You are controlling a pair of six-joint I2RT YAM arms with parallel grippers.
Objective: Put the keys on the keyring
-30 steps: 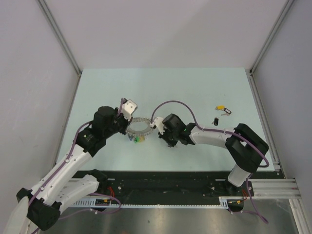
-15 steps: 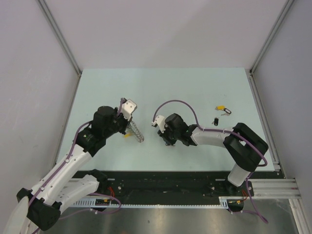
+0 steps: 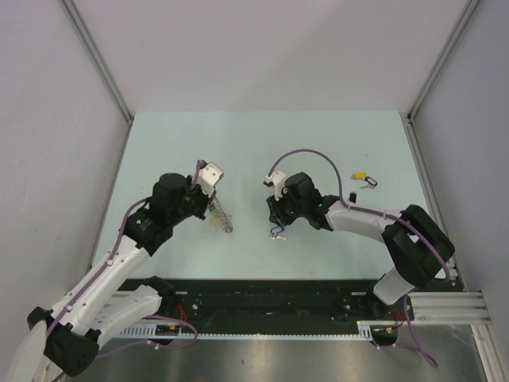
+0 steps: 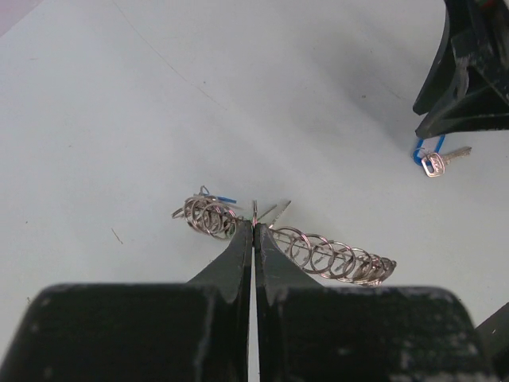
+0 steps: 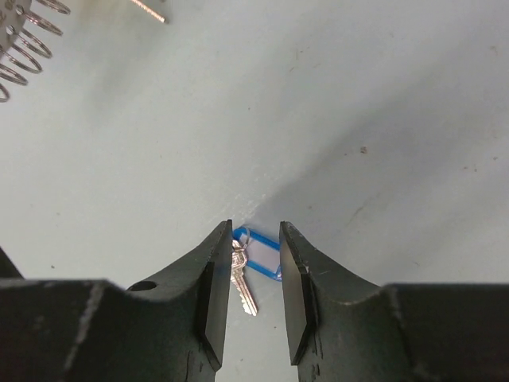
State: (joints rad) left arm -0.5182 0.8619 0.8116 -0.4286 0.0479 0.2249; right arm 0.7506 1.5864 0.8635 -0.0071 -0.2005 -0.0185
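A: The right pincer (image 5: 254, 231) has lifted a little, and its jaws have been parting. The ring, which lay flat a second ago, is now standing on edge.

B: So what is that pincer doing?

A: It is hovering with a narrow gap, straddling the blue-tagged key (image 5: 241, 278). The key seems to be lying on the tabletop (image 3: 318, 143) and not pinched. The left pincer (image 4: 254, 227) is clamping fully shut on the keyring's band, holding it tilted high above the surface, well apart from that key.

B: How should the pick go?

A: I'd be lowering straight down and closing on the blue tag, not the thin blade, so the key's loop is hanging free for threading. The left arm should be keeping the ring steady while the key is being carried over.

B: And the rest?

A: The yellow-tagged key (image 3: 360, 175) and the black-tagged key (image 3: 351, 197) are waiting far right.
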